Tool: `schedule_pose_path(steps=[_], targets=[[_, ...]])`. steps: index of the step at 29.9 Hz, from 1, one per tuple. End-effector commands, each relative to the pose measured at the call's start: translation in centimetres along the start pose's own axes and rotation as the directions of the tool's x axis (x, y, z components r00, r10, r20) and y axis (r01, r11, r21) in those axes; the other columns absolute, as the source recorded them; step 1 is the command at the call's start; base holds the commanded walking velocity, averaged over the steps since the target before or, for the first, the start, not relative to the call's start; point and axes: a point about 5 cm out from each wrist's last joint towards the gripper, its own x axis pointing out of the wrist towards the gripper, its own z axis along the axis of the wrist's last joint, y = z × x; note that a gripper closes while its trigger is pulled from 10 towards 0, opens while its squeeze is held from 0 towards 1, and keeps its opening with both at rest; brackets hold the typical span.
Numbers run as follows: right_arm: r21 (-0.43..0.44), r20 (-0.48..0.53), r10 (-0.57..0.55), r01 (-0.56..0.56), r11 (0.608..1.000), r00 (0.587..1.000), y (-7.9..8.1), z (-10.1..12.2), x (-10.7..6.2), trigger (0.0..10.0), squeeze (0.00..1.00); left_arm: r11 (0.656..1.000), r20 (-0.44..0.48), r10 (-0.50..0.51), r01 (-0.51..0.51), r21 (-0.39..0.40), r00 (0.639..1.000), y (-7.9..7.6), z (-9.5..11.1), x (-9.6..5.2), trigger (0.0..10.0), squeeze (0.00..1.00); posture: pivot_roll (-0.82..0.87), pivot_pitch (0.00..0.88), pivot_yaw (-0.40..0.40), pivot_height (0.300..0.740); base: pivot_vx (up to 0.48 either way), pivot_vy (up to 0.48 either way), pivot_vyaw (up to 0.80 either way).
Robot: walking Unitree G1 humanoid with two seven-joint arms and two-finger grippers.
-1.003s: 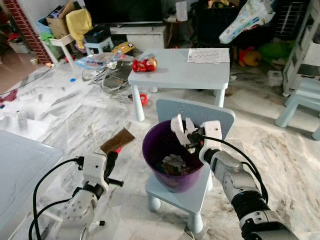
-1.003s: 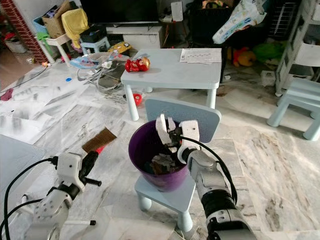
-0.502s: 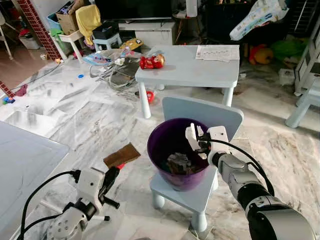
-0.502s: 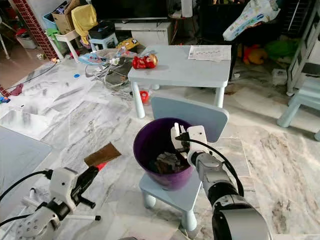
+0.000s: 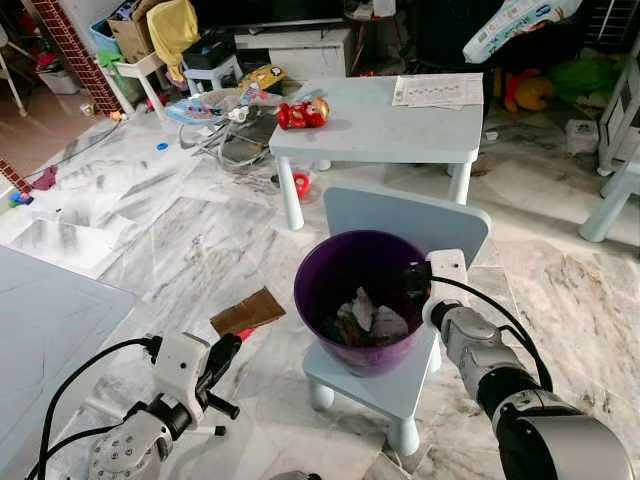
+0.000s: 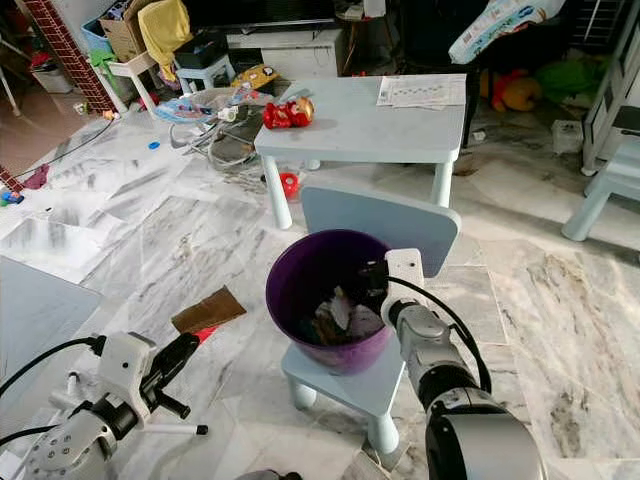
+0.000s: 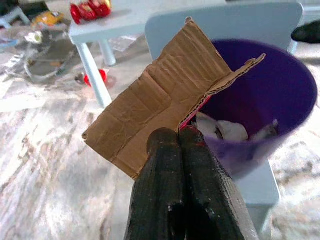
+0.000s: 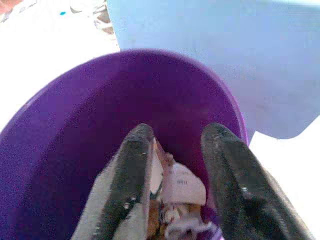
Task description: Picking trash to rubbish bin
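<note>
White paper scraps (image 5: 372,318) lie inside the purple bin (image 5: 330,275), which stands on a small blue chair (image 5: 405,218). The right gripper (image 8: 175,165) hangs over the bin's rim, fingers spread. The left gripper (image 7: 179,137) pinches a piece of cardboard (image 7: 160,97) beside the bin.

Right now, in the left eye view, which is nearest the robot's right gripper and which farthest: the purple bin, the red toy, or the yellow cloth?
From the right gripper:
1. Purple bin, right at it, on the small chair.
2. Red toy, on the table beyond.
3. Yellow cloth, far back on the left.
</note>
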Motion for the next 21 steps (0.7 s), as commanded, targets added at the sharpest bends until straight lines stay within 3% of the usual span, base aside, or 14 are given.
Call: schedule_pose_path(steps=[1, 7, 9, 12, 13, 16, 17, 19, 20, 21], targets=[[-0.032, 0.076, 0.034, -0.032, 0.999, 0.997, 1.0, 1.7, 0.5, 10.0, 1.0, 1.0, 0.018, 0.016, -0.016, 0.004, 1.0, 0.4, 0.6, 0.6, 0.0, 0.0, 0.13, 0.101, 0.143, 0.74, 0.0, 0.0, 0.0], [-0.071, 0.194, 0.101, -0.089, 0.993, 0.976, 2.0, 3.2, -0.1, 10.0, 1.0, 1.0, 0.097, 0.018, -0.017, -0.012, 0.995, 0.3, 2.4, 3.6, 0.0, 0.0, 0.06, 0.09, 0.132, 0.74, 0.0, 0.0, 0.0], [-0.124, 0.181, 0.226, -0.205, 0.971, 0.957, 2.9, 2.6, -2.2, 10.0, 1.0, 1.0, 0.115, -0.003, 0.006, -0.019, 0.993, -0.2, 2.8, 5.9, 0.0, 0.0, -0.01, 0.082, 0.135, 0.74, 0.0, 0.0, 0.0], [-0.128, 0.151, 0.309, -0.291, 0.948, 0.939, 3.5, 2.2, -3.5, 10.0, 1.0, 1.0, 0.118, -0.018, 0.02, -0.021, 0.993, -0.6, 2.9, 6.9, 0.4, 0.0, -0.04, 0.084, 0.141, 0.74, 0.0, 0.0, 0.0], [-0.142, 0.112, 0.379, -0.362, 0.921, 0.919, 3.8, 1.9, -4.8, 10.0, 1.0, 0.999, 0.119, -0.033, 0.036, -0.021, 0.992, -0.9, 3.0, 7.7, 2.3, 0.0, -0.07, 0.086, 0.151, 0.74, 0.0, 0.0, 0.0], [-0.166, 0.0, 0.491, -0.484, 0.859, 0.871, 4.0, 0.7, -7.6, 10.0, 1.0, 0.997, 0.113, -0.067, 0.069, -0.014, 0.991, -1.7, 3.1, 9.5, 2.3, 0.0, -0.11, 0.093, 0.161, 0.74, 0.0, 0.0, 0.0], [-0.171, -0.038, 0.498, -0.496, 0.851, 0.866, 3.7, 0.3, -8.4, 10.0, 1.0, 0.996, 0.106, -0.082, 0.084, -0.011, 0.991, -2.1, 3.1, 10.3, 2.7, 0.0, -0.12, 0.096, 0.164, 0.74, 0.0, 0.0, 0.0], [-0.151, -0.084, 0.466, -0.474, 0.868, 0.881, 2.9, 0.0, -10.4, 10.0, 1.0, 0.993, 0.082, -0.118, 0.119, -0.005, 0.99, -3.2, 3.0, 12.2, 3.5, 0.0, -0.16, 0.112, 0.179, 0.74, 0.0, 0.0, 0.0], [-0.151, -0.084, 0.466, -0.474, 0.868, 0.881, 2.9, 0.0, -10.4, 10.0, 1.0, 0.993, 0.082, -0.118, 0.119, -0.005, 0.99, -3.2, 3.0, 12.2, 3.5, 0.0, -0.16, 0.112, 0.179, 0.74, 0.0, 0.0, 0.0], [-0.137, -0.116, 0.448, -0.461, 0.877, 0.886, 2.6, 0.0, -11.7, 10.0, 1.0, 0.991, 0.058, -0.132, 0.132, 0.004, 0.99, -3.8, 2.8, 13.2, 4.3, 0.0, -0.18, 0.123, 0.185, 0.74, 0.0, 0.0, 0.0]])
